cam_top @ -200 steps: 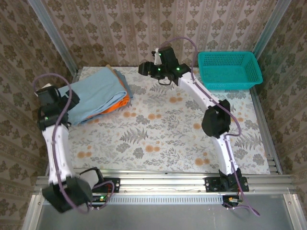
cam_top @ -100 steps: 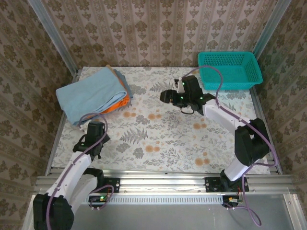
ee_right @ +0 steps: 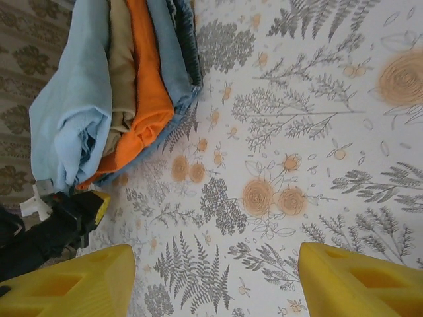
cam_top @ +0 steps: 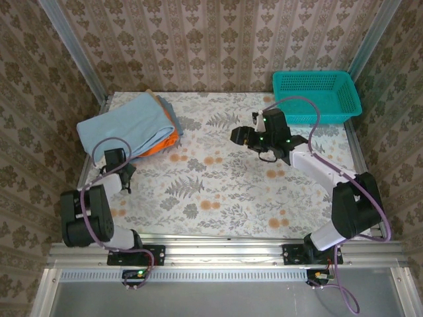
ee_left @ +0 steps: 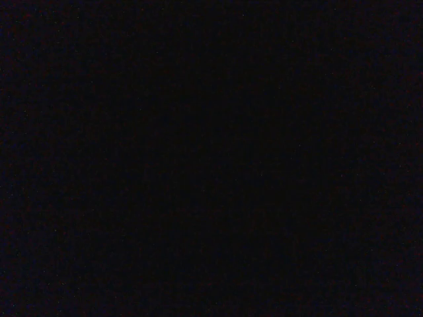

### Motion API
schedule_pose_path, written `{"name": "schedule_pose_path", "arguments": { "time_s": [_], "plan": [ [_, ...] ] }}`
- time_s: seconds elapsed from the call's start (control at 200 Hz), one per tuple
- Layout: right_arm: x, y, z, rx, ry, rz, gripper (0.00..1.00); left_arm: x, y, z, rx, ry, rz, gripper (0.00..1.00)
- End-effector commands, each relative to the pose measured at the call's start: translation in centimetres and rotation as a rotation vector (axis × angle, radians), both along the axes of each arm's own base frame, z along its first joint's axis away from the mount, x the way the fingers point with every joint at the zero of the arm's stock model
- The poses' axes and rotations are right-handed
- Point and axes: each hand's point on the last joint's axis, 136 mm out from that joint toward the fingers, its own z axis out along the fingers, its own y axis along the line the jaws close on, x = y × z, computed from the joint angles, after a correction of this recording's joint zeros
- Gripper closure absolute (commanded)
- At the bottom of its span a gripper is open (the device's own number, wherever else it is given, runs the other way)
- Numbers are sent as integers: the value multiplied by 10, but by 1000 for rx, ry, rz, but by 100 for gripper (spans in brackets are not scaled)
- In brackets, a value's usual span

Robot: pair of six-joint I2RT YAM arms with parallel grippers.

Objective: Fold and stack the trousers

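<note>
Trousers point(cam_top: 122, 125): pale-blue, folded atop stack point(cam_top: 166, 140) | left end effector point(cam_top: 124, 169) clenched | right end effector point(ee_right: 215, 267) released

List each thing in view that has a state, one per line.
trousers: folded, topping the pile at the far-left corner
tan garment: folded, under the trousers
orange garment: folded, under the tan one
teal basket: upright, empty
left claw: shut, by the pile's near corner
right claw: open, holding nothing
</note>
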Motion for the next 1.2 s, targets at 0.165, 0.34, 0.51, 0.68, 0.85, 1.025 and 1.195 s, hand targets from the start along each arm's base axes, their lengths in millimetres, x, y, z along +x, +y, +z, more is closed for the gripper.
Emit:
{"name": "schedule_pose_path", "arguments": {
  "time_s": [0.165,0.34,0.51,0.68,0.85,1.025,1.195],
  "plan": [
    [-2,-13,27,-1,-74,-11,33,64,30,3,-57,-13,14,100],
    [-1,-17,27,-8,-76,-20,33,104,46,11,-23,8,-42,100],
    [2,-15,27,-3,-73,-15,33,143,54,10,2,46,-111,100],
    [2,-19,28,-14,-70,-15,33,172,64,11,59,61,-177,100],
    [1,-22,32,-23,-75,-22,33,183,63,11,63,72,-228,100],
    [-3,-25,43,-36,-95,-21,32,152,54,62,65,-64,-172,100],
    [-14,-28,71,-16,-152,-30,32,92,18,129,132,-185,-216,87]
  ]
}}
